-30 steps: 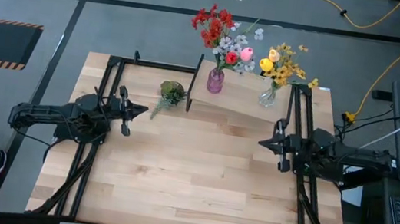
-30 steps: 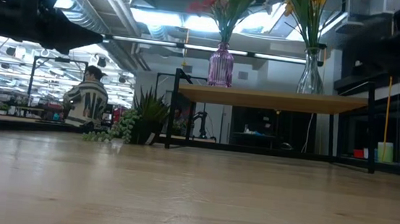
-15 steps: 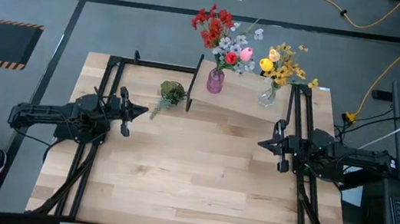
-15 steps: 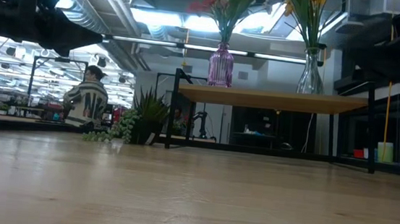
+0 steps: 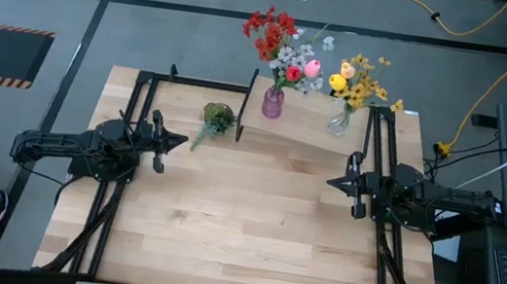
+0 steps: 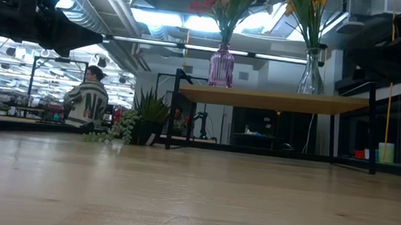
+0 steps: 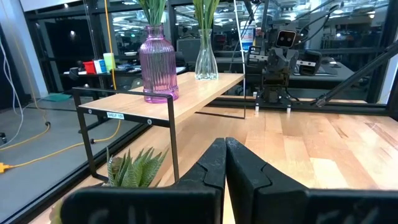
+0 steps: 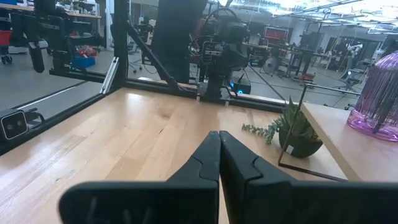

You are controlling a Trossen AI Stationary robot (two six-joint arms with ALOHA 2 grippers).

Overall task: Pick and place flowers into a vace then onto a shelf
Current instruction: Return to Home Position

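The flowers [image 5: 281, 43] stand on long green stems in two vases on the shelf [image 5: 302, 129], a flat light-wood board on thin black metal legs. Red, white and pink ones fill the ribbed violet glass vase [image 5: 272, 103]. Yellow ones fill the smooth clear glass vase [image 5: 338, 124]. The shelf is well apart from both grippers, closer to the right one. The left gripper [image 5: 181, 138] hangs over the pale wooden table [image 5: 242, 229], its two dark fingers [image 7: 214, 163] pressed together. A spiky green leafy plant [image 5: 218, 115] sits near its tips. The right gripper [image 5: 331, 182] faces it across the table, fingers [image 8: 210, 152] pressed together too.
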